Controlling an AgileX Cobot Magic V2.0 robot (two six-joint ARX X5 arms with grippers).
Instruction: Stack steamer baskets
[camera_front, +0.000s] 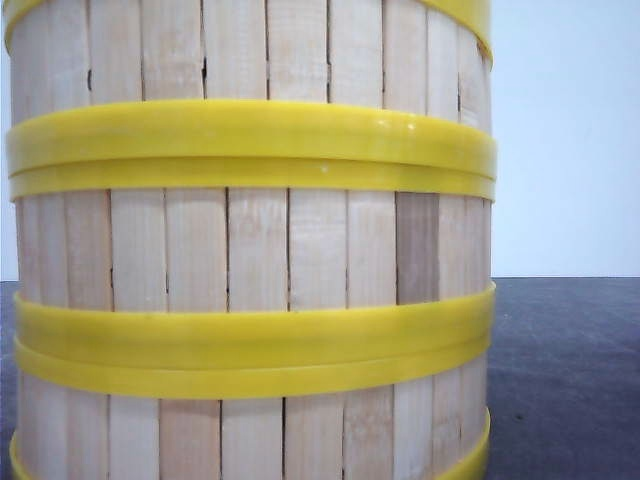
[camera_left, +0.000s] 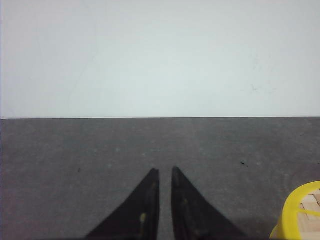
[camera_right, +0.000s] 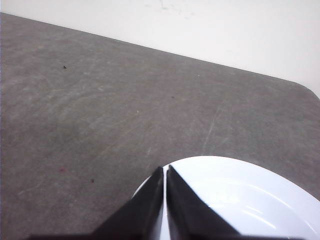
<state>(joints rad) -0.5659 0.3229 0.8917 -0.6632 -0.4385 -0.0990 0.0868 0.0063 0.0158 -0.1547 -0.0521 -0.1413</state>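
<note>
While steamer baskets (camera_front: 250, 250) stand stacked, left end effector (camera_left: 165, 172) narrow, right end effector (camera_right: 165, 169) seemingly closed.

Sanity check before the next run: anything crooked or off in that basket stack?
Nothing stands out. In the front view the steamer baskets sit stacked, yellow rims meeting evenly and walls in line. One slat is darker, which looks like natural wood colour. Both grippers' jaws are nearly closed and hold nothing.
</note>
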